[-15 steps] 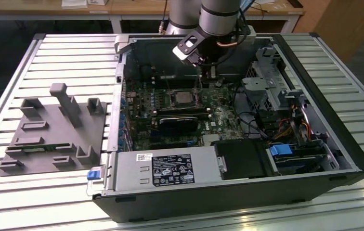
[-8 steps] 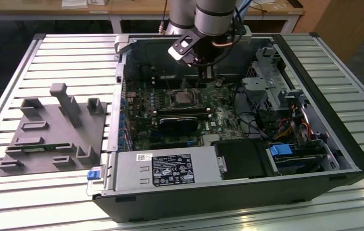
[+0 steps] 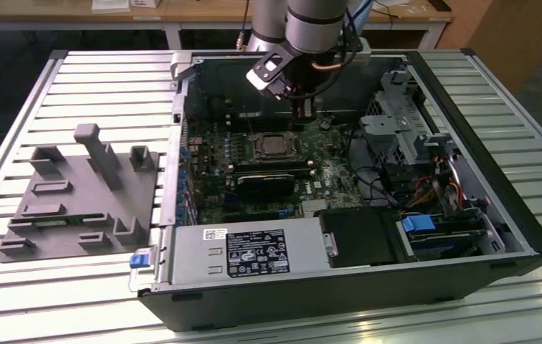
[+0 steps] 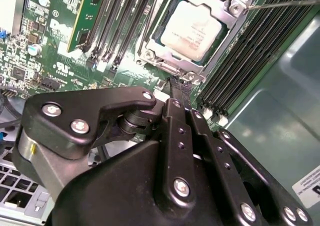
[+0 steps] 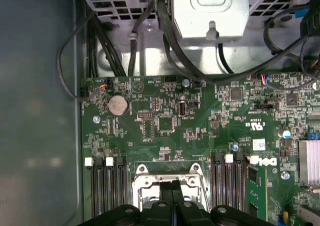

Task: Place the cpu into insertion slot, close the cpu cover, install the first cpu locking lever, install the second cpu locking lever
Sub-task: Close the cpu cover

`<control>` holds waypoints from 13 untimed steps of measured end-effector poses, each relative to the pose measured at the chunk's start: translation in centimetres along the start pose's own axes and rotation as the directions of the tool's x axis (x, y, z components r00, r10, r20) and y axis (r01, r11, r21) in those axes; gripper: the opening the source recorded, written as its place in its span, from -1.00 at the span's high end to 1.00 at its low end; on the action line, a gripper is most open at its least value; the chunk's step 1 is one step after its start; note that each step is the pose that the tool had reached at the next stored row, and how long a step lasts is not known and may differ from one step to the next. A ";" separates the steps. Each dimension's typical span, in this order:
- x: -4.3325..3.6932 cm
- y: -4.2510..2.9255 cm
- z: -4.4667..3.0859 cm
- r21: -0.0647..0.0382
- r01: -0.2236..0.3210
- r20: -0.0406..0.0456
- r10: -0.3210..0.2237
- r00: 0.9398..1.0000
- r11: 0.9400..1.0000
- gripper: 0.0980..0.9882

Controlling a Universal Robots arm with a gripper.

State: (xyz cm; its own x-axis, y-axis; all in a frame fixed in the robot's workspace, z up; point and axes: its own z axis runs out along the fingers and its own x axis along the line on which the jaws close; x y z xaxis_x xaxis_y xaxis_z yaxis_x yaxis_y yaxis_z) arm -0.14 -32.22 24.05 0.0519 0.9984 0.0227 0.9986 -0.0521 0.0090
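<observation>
Silver slatted metal table [image 3: 108,79] holds an open black computer case [image 3: 348,294]. The small flat grey square cpu [image 4: 192,28] sits in the silver-rimmed square insertion slot [image 4: 165,66]. The thin silver cpu cover [image 4: 231,17] lies flat around it. The black gripper [image 4: 177,81] is just beside the slot, its fingers pressed together with nothing between them.

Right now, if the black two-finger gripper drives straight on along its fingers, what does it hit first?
Most likely the near rim of the thin silver metal cpu cover, which lies over the dull grey square cpu. The gripper points its shut tips at that edge; the remaining gap is unclear.
</observation>
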 end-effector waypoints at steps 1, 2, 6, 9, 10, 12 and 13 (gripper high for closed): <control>-0.01 -0.16 0.01 0.000 0.000 0.000 0.000 1.000 1.000 0.99; -0.02 -0.32 0.02 -0.001 0.000 0.000 0.000 1.000 1.000 0.99; -0.05 -0.94 0.06 -0.001 0.000 0.000 0.000 1.000 1.000 0.99; -0.08 -1.47 0.08 -0.001 0.000 0.000 0.000 1.000 1.000 0.99; -0.08 -1.63 0.08 -0.001 0.000 0.000 0.000 1.000 1.000 0.99; -0.10 -1.87 0.09 -0.001 0.000 0.000 0.000 1.000 1.000 0.99; -0.10 -1.96 0.09 -0.001 0.000 0.000 0.000 1.000 1.000 0.99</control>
State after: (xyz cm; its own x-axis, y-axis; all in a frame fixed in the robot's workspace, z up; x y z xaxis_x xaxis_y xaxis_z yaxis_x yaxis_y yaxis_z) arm -2.10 -32.22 23.94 0.0518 0.9984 0.0229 0.9986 -0.0521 0.0100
